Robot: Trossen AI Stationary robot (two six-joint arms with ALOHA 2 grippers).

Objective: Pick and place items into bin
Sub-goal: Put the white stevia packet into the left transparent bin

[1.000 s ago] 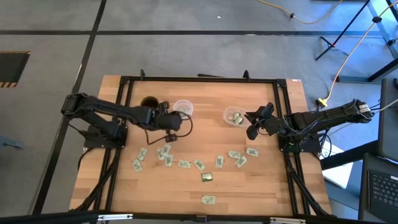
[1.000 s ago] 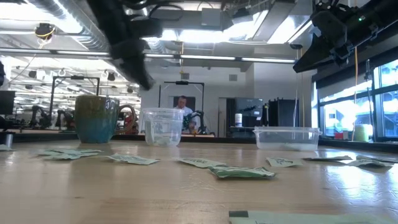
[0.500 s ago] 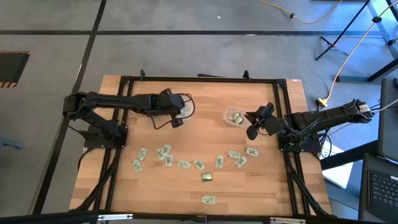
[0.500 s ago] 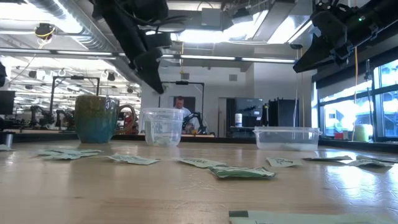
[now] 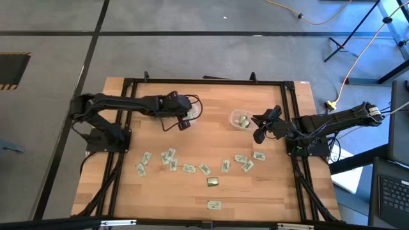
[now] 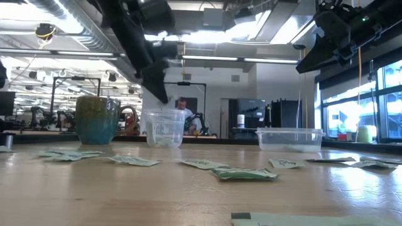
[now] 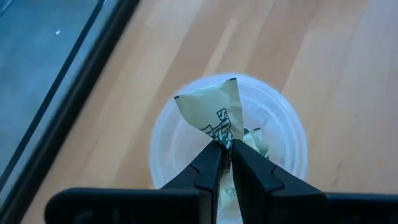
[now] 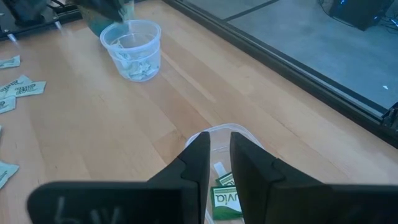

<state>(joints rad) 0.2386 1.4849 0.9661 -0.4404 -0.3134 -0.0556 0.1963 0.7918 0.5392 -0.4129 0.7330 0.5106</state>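
Observation:
My left gripper [image 5: 185, 116] stands over the clear cup [image 7: 283, 134] at the far middle of the table, shut on a green-and-white packet [image 7: 211, 109]. In the low view its fingers [image 6: 158, 93] hang just above the cup [image 6: 164, 129]. The cup holds several packets. My right gripper [image 5: 257, 126] hovers narrowly open, with nothing between its fingers, over a shallow clear container [image 8: 249, 140] that also has packets in it. Several more packets [image 5: 204, 168] lie flat across the near half of the table, one of them darker [image 5: 213, 182]. My left gripper pinches the packet by one end [image 7: 222, 138] between its two fingertips. The fingers slant downward, coming from the table's left. The crumpled packet sticks out past the fingertips, lifted clear over the cup's mouth.
A blue-and-olive mug [image 6: 97, 119] stands left of the cup in the low view. A dark frame [image 5: 128, 83] borders the table. Bare wood lies between the cup and the shallow container [image 5: 241, 119].
My left gripper has shifted a little toward the table's far edge and now stands over the clear cup. My right gripper has kept still.

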